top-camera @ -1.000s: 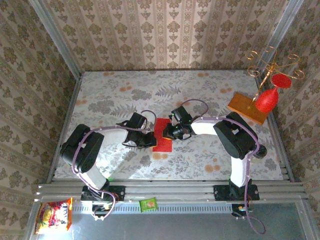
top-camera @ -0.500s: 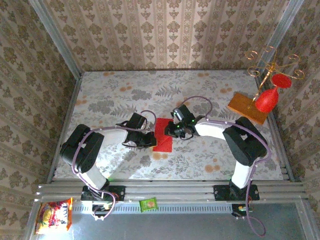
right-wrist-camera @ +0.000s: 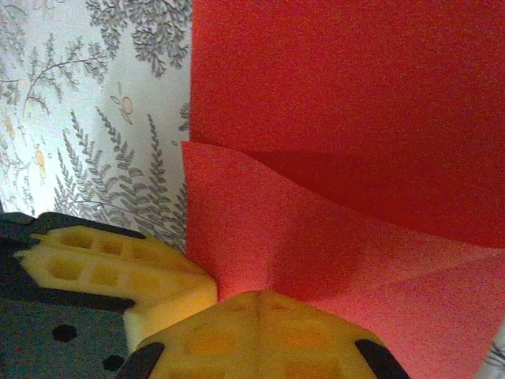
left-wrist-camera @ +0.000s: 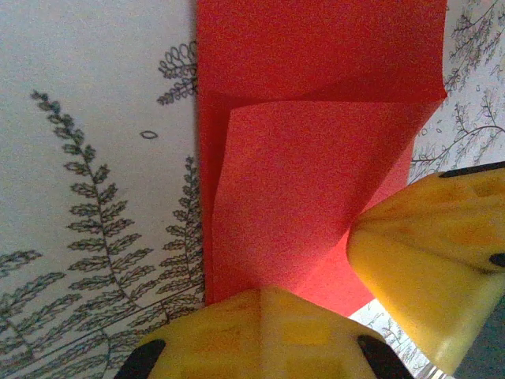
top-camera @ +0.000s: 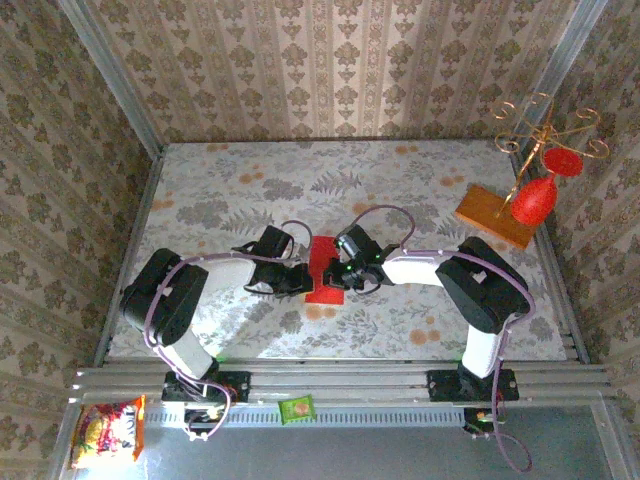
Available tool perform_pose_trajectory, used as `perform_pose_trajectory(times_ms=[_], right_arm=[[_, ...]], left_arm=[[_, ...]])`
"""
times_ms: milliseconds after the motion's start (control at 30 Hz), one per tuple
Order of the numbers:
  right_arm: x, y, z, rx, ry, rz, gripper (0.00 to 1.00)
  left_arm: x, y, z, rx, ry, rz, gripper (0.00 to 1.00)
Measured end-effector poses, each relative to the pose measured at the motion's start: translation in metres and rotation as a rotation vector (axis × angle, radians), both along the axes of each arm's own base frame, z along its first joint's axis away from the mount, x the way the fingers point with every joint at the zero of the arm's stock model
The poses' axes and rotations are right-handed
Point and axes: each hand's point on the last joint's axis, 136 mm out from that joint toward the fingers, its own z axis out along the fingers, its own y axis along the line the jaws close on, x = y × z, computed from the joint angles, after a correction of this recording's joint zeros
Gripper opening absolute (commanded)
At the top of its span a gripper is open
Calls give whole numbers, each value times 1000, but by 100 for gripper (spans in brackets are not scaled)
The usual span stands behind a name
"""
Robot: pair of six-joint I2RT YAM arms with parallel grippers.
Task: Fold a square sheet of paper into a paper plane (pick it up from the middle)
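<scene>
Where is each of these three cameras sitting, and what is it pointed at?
Top external: high behind the arms, looking down on the table; both arms show, meeting at the red paper.
Left wrist: on the left arm, looking down past its shut left pincer at the paper.
Right wrist: likewise, past the right pincer.
Shared: both wrist views show the folded paper and the other arm's pincer.

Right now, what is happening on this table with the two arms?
Both arms meet over the square sheet of paper in the middle of the table. The sheet is already partly folded, with one flap lifted off the layer below. The left gripper and the right gripper are both shut, and each seems to pinch the paper near an edge. A plane shape is not yet made.
</scene>
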Motion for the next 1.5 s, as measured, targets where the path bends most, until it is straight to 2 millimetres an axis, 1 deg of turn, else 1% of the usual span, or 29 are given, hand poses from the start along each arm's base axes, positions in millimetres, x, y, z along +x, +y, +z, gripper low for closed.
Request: perform_pose_trajectory(times_ms=[233,467,500,633,733,833,933,1033,1167,1300,1400,1467,1500], right_arm=[[3,6,3,19,-20,5,0],[1,15,-9,17,3,25,0],[2,16,-9,22,2,26,0],[2,17,-9,25,0,30,0],[6,13,-10,28,0,19,0],[12,5,-11,49,5,8,0],[20,-7,-12,75,13,-12,0],[34,-25,-12,100,18,-45,0],[58,-57,-12,107,15,-126,1],[67,-73,-11,76,-5,-157,2],[66,-86,-2,30,-34,-191,3],[65,-90,10,22,-62,-204,3],[64,-89,18,24,-79,-203,4]], left_arm=[[0,0,0,0,0,0,0],[0,0,0,0,0,0,0],[0,0,0,1,1,0,0],[-1,0,0,2,3,0,0],[-1,1,-1,3,5,1,0],[-1,2,-1,4,8,4,0],[-1,3,-2,-5,13,8,0],[-2,3,-2,-17,13,8,0],[-3,2,-3,-35,17,15,0],[-3,1,-2,-37,18,18,0],[-2,0,-1,-36,17,18,0],[-2,-1,0,-30,18,18,0],[-1,-1,0,-25,19,20,0]])
